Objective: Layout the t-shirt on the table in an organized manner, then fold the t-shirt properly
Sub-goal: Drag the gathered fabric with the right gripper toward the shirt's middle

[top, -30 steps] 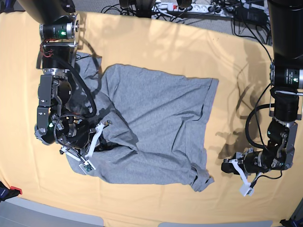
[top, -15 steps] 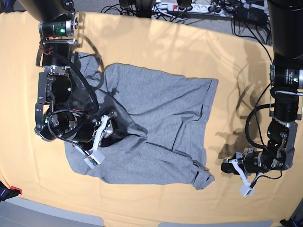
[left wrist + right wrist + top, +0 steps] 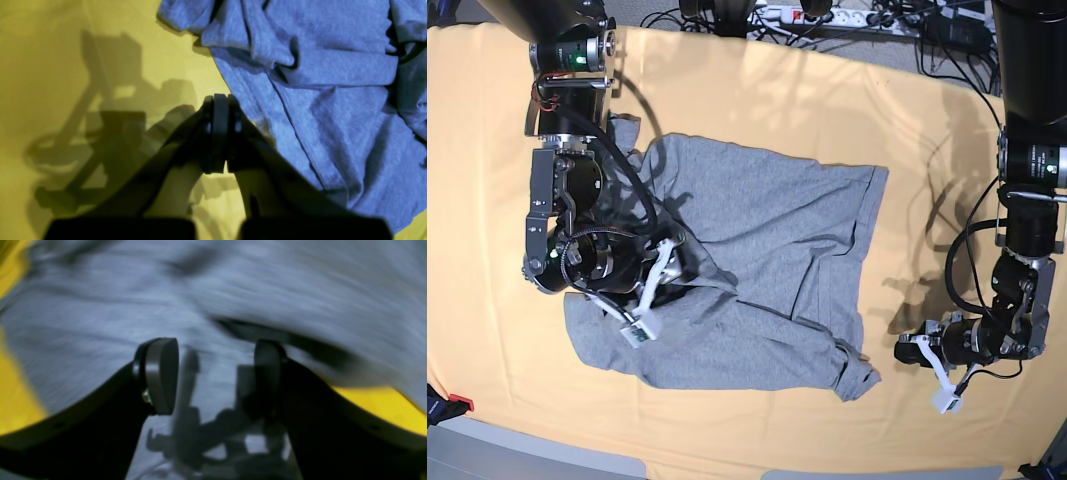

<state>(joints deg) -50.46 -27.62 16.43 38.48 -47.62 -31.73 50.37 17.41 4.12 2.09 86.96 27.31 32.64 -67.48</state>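
The heather-grey t-shirt (image 3: 767,230) lies spread but rumpled on the yellow table (image 3: 757,90), with a bunched corner at its near right. My right gripper (image 3: 649,300) hovers over the shirt's left part. In the right wrist view this gripper (image 3: 215,376) is open, with only blurred grey t-shirt (image 3: 267,290) beneath and nothing between the fingers. My left gripper (image 3: 942,385) is shut and empty, low over bare cloth to the right of the shirt. In the left wrist view its shut fingertips (image 3: 220,110) sit just beside the t-shirt's (image 3: 317,83) hem edge.
A power strip and tangled cables (image 3: 827,15) run along the table's far edge. A small red object (image 3: 457,403) sits at the near left corner. Grey floor shows beyond the table's front edge (image 3: 727,470).
My right gripper has opened and let go of the shirt, and that arm has shifted right and toward the far side. The shirt's left folds resettled. The left arm has not moved.
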